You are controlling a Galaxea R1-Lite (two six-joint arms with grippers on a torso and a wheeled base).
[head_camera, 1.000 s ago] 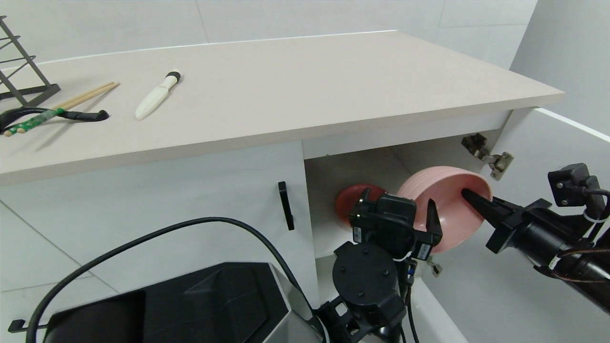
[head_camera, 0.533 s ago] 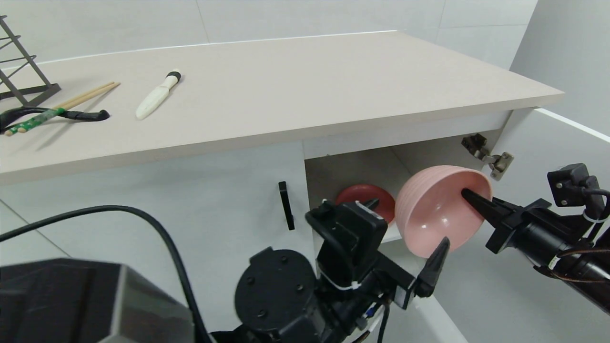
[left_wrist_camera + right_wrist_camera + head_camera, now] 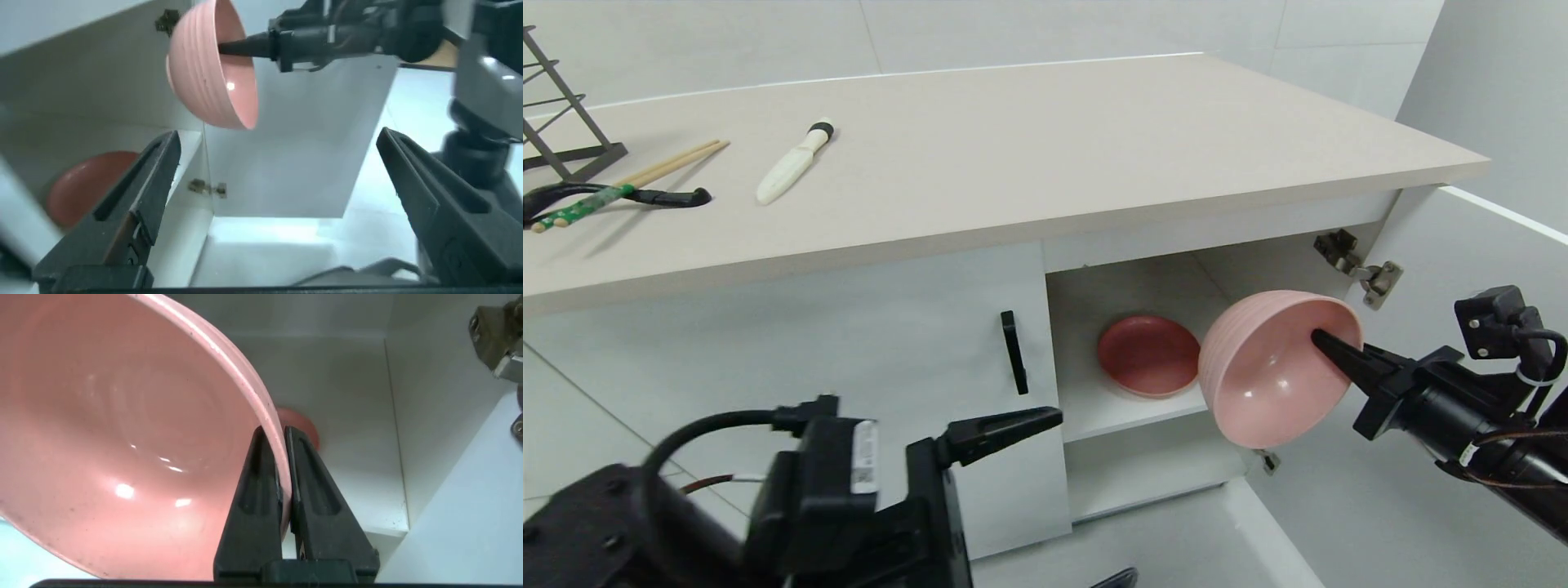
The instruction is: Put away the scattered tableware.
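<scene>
Your right gripper [image 3: 1327, 341] pinches the rim of the one pink bowl [image 3: 1270, 371], centre right, just before the front edge of the cabinet shelf [image 3: 1131, 418]. One red plate [image 3: 1147, 357] lies on that shelf. Your left gripper [image 3: 278, 143], lower left, gapes wide and holds nothing.

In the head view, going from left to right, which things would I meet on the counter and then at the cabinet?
First the wire rack → white utensil → black door handle → red plate → pink bowl.
</scene>
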